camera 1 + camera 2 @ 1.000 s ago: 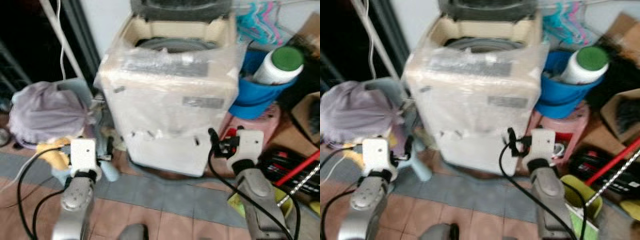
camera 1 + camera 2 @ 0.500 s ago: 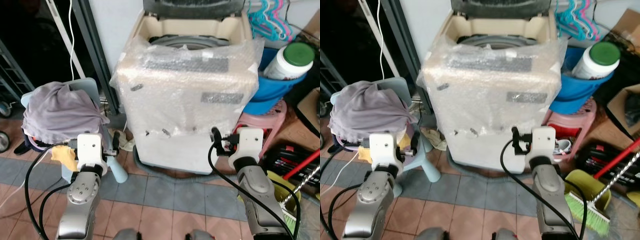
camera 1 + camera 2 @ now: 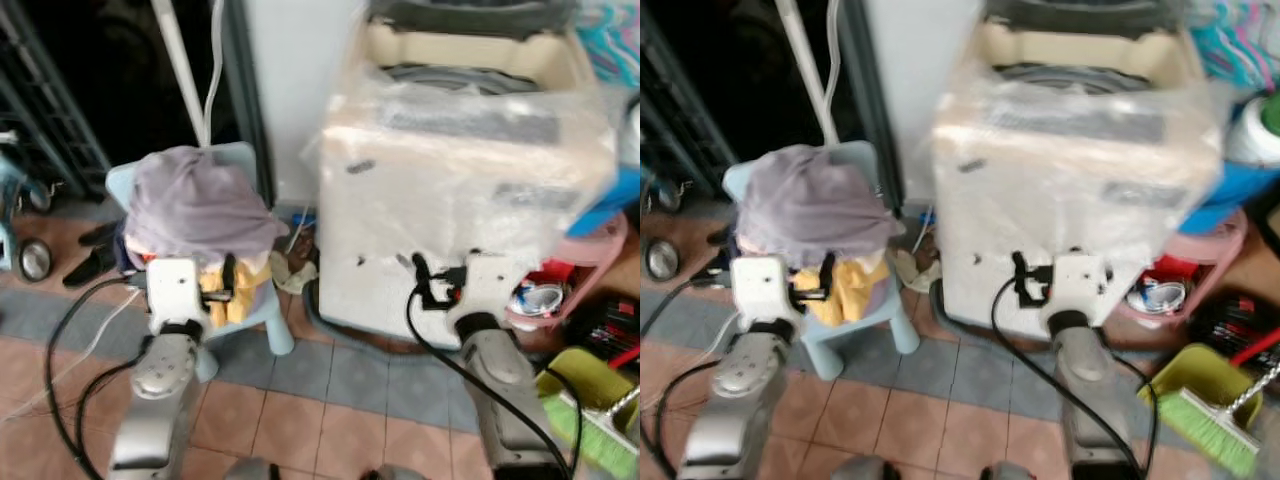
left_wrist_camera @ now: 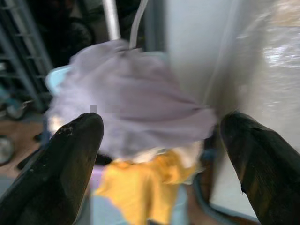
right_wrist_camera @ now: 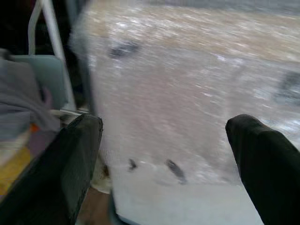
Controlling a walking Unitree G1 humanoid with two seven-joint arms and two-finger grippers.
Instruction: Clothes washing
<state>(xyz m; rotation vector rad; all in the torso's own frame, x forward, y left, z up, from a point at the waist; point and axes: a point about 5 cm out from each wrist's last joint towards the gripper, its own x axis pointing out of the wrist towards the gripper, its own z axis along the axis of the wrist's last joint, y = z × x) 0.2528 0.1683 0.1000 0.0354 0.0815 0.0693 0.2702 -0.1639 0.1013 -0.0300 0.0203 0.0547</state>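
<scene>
The heap of clothes, a lilac-grey garment over a yellow one, sits on a pale blue plastic chair straight ahead of my left gripper. Its two black fingers are spread wide with nothing between them, the lilac cloth framed in the gap, not touched. My right gripper is likewise spread wide and empty, facing the front of the washing machine, which is wrapped in bubble film with its lid up and the drum rim showing. The chair stands just beside the machine's left side, against a white wall strip.

The floor is terracotta tile crossed by a grey-blue band. Left of my left arm the way is edged by a dark doorway with a metal rack, a small wheel and dark slippers. Right of my right arm it is crowded: a pink stool, a blue tub, a green broom and dustpan.

Against half a second ago the whole scene has slid to the right and blurred, so my head has turned left; the clothes now lie nearer the middle.
</scene>
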